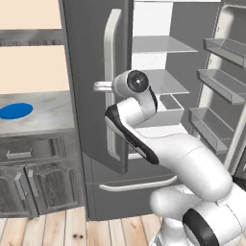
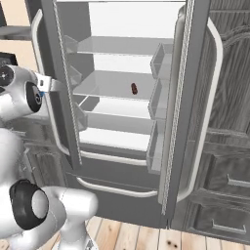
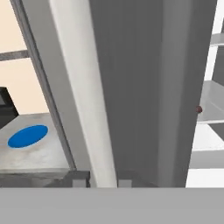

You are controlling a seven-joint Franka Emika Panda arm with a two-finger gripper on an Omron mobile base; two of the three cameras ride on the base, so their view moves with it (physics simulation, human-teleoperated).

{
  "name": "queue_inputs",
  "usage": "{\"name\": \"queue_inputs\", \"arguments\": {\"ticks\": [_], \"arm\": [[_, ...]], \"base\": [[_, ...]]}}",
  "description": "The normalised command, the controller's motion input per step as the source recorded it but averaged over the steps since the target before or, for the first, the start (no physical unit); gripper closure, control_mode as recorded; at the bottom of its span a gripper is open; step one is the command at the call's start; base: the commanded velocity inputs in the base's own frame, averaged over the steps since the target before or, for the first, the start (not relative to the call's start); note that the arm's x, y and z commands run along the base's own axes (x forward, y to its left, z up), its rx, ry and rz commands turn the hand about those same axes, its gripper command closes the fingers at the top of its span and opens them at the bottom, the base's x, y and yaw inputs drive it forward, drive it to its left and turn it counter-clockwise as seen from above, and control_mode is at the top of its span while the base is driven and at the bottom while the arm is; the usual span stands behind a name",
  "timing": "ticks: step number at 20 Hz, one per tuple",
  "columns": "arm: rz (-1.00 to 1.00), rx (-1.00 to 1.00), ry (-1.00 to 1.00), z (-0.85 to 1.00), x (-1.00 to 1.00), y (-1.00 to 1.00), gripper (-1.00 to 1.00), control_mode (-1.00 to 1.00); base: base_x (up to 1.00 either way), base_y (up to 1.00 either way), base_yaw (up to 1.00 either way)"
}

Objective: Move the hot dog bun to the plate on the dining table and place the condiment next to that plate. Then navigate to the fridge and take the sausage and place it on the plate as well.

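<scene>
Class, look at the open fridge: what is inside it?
Inside the fridge, a sausage lies on a middle grey shelf; the other visible shelves look bare. The left door hides part of the interior in the left base view.

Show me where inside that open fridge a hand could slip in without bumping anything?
The fridge stands open. Its top shelf looks bare, and so does the white bottom shelf. The middle shelf is free left of the sausage, which lies near its right end. It is tighter by the door bins on the right.
</scene>
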Motion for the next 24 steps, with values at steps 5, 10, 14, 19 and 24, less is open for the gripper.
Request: {"name": "queue_inputs", "arguments": {"ticks": [5,10,14,19,24], "arm": [[0.07,0.0,0.0,0.0,-0.89,0.5,-1.0,-1.0],[0.01,0.11,0.0,0.15,-0.48,-0.14,-1.0,-1.0],[0.0,0.34,0.14,0.61,-0.11,-0.95,-1.0,-1.0],[0.01,0.35,0.23,0.58,0.0,-1.0,-1.0,-1.0],[0.03,0.34,0.21,0.27,0.1,-0.73,-1.0,-1.0]], "base": [[0.0,0.0,0.0],[0.0,0.0,0.0],[0.0,0.0,0.0],[0.0,0.0,0.0],[0.0,0.0,0.0]]}}
